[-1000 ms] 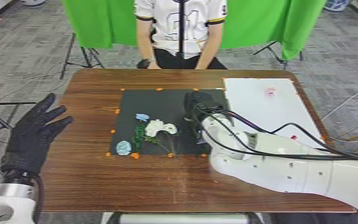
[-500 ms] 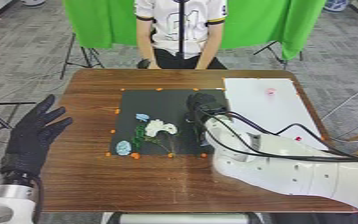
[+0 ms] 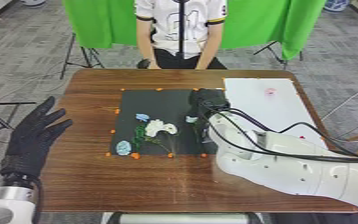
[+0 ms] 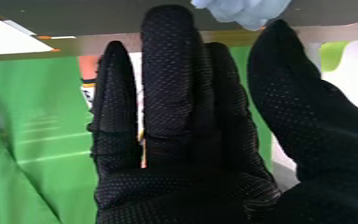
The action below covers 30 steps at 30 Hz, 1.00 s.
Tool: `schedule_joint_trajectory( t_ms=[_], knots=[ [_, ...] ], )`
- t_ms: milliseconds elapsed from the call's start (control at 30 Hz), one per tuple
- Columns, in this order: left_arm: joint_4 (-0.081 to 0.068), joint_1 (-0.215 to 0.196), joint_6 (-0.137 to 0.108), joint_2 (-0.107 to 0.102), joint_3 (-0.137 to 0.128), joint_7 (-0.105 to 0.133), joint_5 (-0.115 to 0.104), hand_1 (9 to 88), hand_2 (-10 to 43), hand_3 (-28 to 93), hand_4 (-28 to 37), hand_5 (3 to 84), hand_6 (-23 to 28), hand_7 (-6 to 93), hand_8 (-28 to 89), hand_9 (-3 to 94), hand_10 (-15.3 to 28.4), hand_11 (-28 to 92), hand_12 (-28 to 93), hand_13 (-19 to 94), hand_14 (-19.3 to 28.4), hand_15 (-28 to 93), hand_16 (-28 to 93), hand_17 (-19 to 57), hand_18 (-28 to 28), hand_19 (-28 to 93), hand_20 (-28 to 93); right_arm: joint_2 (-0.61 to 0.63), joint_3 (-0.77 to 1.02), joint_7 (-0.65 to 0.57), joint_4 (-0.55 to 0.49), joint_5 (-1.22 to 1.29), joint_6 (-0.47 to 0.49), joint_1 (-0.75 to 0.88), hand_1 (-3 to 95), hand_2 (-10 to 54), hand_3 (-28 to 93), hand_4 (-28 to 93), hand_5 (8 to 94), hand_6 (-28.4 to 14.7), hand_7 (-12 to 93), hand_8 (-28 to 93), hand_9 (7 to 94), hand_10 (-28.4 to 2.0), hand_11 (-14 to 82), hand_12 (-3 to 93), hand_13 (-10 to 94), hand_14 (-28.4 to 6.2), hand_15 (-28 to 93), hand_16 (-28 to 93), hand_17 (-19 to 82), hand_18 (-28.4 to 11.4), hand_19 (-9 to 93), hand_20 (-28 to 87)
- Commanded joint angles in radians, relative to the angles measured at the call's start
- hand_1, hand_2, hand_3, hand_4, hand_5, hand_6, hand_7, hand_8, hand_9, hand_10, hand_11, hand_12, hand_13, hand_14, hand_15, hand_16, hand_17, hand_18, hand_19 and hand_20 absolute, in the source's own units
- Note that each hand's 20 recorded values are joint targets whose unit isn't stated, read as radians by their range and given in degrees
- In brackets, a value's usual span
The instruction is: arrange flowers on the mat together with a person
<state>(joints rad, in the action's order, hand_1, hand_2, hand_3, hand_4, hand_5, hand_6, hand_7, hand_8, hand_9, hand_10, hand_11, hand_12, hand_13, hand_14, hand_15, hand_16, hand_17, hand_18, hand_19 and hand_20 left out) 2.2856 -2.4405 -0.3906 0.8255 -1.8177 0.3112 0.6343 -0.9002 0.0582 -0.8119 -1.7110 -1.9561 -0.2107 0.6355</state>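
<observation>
Head view: pale blue flower (image 3: 191, 119) is being displayed on dark mat (image 3: 167, 107) beside R hand (image 3: 207, 100); its & L hand's (image 3: 35, 137) fingers are being held uncurled. Petals prob getting snagged if R hand's being dragged low, imo.

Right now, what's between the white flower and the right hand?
Head view: a light blue flower sits between the white flower and the right hand.

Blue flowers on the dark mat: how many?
3. One at the mat's near-left corner, one farther up its left side, one beside the right hand. More may be hidden under that hand or arm.
</observation>
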Motion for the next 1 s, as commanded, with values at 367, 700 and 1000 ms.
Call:
schedule_joint_trajectory(
  t_ms=[367,700,1000],
  knots=[
    [0.008,-0.06,-0.009,-0.008,-0.007,0.024,-0.015,21.3,7.6,76,-24.4,29.8,3.9,10.6,-9,29.1,14.1,18,11,20,21.1,44,-6,-9.2,16.8,37,16,0.148,0.442,0.186,-0.197,0.238,-0.191,0.34,33.8,-5.5,78,-24,54.9,-1.0,16,-13,58.5,-15.3,16.9,14.4,58,-13.9,46,9,30,-19.1,80,-7],
    [0.009,-0.072,0.003,0.006,-0.029,0.021,-0.002,20.0,7.7,75,-25.2,30.5,3.7,10.3,-9,29.0,14.0,18,11,20,20.4,42,-6,-9.4,17.0,36,15,0.174,0.822,0.546,-0.258,0.792,-0.274,0.699,22.8,2.7,79,-24,51.8,-1.1,15,-13,53.7,-16.4,11.6,13.7,50,-18.7,37,10,20,-22.7,60,2],
    [0.01,-0.1,0.005,0.019,-0.057,0.035,-0.006,19.3,7.8,75,-26.1,32.8,4.1,9.7,-9,28.9,14.1,17,11,18,18.9,38,-4,-9.4,17.0,34,14,0.185,1.038,0.778,-0.262,1.17,-0.222,0.94,17.6,5.8,78,-25,47.4,-0.9,14,-12,48.6,-17.2,9.6,13.7,42,-20.9,34,10,11,-24.4,51,9]
  ],
)
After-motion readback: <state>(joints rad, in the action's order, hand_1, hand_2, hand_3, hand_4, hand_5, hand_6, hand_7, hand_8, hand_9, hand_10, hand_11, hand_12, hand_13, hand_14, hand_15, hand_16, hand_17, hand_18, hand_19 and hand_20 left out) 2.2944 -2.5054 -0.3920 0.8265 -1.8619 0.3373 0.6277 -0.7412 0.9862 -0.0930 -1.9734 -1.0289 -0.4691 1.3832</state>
